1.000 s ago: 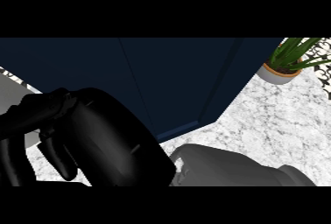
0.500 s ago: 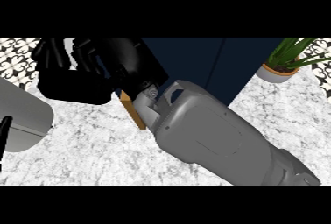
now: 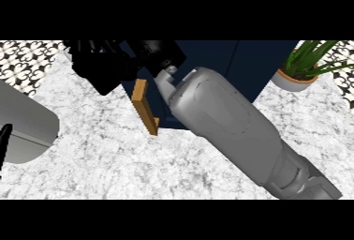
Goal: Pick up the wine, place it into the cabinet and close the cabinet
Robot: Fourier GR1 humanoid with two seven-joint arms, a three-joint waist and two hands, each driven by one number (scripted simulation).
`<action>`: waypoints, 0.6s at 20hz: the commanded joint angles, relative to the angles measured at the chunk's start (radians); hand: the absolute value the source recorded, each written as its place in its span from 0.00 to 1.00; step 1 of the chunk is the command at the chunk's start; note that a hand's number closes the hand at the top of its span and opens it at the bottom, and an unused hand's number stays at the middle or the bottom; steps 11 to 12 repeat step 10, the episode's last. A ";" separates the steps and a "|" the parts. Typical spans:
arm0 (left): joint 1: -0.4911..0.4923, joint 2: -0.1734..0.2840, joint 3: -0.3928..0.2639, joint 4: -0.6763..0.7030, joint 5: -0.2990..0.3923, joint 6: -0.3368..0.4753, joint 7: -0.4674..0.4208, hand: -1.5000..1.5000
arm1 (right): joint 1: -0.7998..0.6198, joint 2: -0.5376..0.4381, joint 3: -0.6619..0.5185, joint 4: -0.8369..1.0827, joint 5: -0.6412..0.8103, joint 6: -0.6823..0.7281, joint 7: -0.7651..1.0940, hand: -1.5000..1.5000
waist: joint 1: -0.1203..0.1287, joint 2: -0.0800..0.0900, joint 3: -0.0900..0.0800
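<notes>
Inspection from the head view.

**Hands.** My right hand (image 3: 114,65) shows as a black mass at the open front of the dark navy cabinet (image 3: 228,65). My grey right forearm (image 3: 228,126) slants up to it from the lower right. I cannot tell whether this hand is released, clenched or grasping anything, because its outline merges with the dark cabinet. My grey left forearm (image 3: 24,122) lies at the left edge. I cannot judge the state of the left hand either.

**Task item.** I can pick out no wine bottle anywhere. It may be hidden by my right hand or already in the cabinet's shadow; I cannot say which.

**Door.** The cabinet door's tan wooden handle (image 3: 145,108) stands out over the white marbled counter (image 3: 138,164), just beside my right wrist. The cabinet is not yet closed.

**Risks, as a judgement.**
- My wrist or forearm could catch the door handle as I draw back, because the two sit so close.
- Letting go without seeing the bottle could leave it tilted or near the opening.
- Swinging the door before the arm is out would jam it.

**Count.**
- One cabinet
- One door handle
- One green potted plant (image 3: 304,65), at the upper right, well apart from my arm
- Two forearms
- No bottles seen
</notes>
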 commanded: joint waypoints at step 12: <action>-0.045 -0.015 -0.018 -0.027 -0.037 0.050 0.058 0.00 | 0.010 -0.100 -0.065 0.208 0.073 0.050 -0.114 1.00 | 0.000 0.034 0.000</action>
